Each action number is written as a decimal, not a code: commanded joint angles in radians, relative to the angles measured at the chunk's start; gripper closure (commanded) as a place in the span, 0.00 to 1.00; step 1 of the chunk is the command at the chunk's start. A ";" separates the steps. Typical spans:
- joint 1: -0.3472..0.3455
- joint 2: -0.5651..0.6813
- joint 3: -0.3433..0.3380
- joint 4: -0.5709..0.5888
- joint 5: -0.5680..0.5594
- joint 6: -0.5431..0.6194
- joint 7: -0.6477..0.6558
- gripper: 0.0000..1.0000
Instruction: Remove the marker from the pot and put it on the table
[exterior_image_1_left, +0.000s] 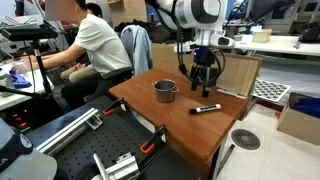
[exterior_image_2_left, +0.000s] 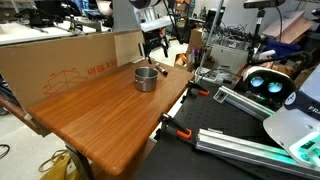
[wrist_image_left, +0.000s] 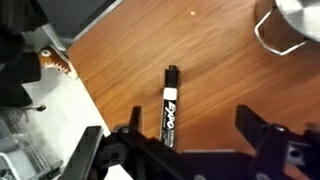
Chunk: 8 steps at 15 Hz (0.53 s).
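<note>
1. Marker lies flat on the reddish-brown tabletop, outside the pot and well apart from it; nothing touches it.
2. In the wrist view its long axis runs up and down the picture. That is roughly crosswise to the line joining the two fingers, with the black cap end pointing away from the camera.
3. The gripper is spread wide and holds nothing. The marker's near end sits inside the gap between the fingers but off centre, closer to the finger on the left of that picture.
4. In an exterior view the gripper hangs above the marker, with clear air between fingertips and barrel, so the marker is almost straight below it (slightly toward the tabletop's front edge).
5. The pot shows at the upper right corner of the wrist view with its looped handle turned toward the marker. In an exterior view it stands upright near the gripper, pot at. I can make out the marker in that picture.
6. My reading is that the placing looks done. Since the marker is directly underneath, a straight lift would clear it, whereas any sideways drift at low height could catch the barrel and roll it.
</note>
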<state>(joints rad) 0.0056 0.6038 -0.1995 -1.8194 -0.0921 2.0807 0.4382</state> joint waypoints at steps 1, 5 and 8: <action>-0.007 -0.219 0.010 -0.218 -0.017 0.131 -0.046 0.00; -0.018 -0.276 0.017 -0.235 -0.028 0.100 -0.051 0.00; -0.020 -0.325 0.019 -0.301 -0.030 0.138 -0.060 0.00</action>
<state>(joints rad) 0.0049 0.2799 -0.1994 -2.1217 -0.1159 2.2210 0.3745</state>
